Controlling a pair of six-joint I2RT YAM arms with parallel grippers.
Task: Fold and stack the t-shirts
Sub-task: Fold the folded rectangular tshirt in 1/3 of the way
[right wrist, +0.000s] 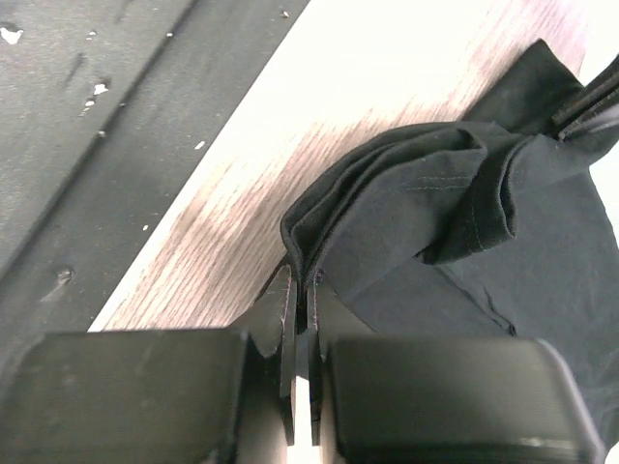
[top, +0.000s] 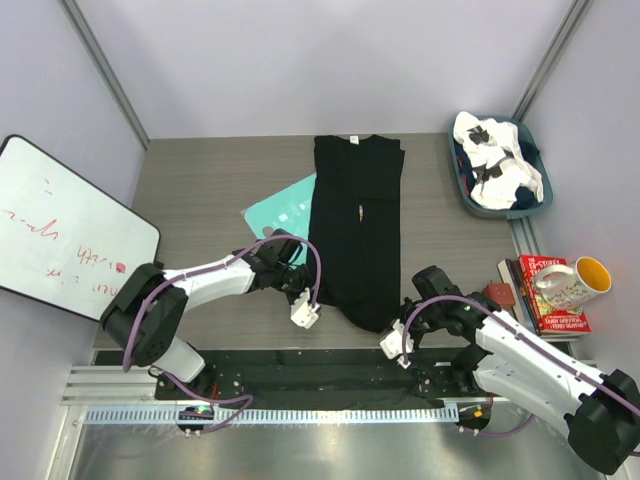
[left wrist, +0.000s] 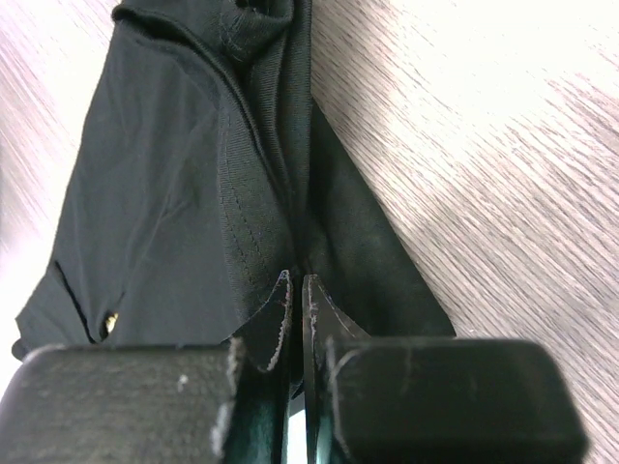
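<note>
A wooden table [top: 200, 180] holds a black t-shirt [top: 357, 220], laid lengthwise at its middle. A teal board [top: 282, 212] touches the shirt's left edge. To the shirt's far right, a white t-shirt [top: 495, 160] lies crumpled in a bin [top: 487, 211]. The left gripper [left wrist: 295, 300] pinches the black shirt's near-left hem, and the right gripper [right wrist: 302, 290] pinches its near-right corner.
</note>
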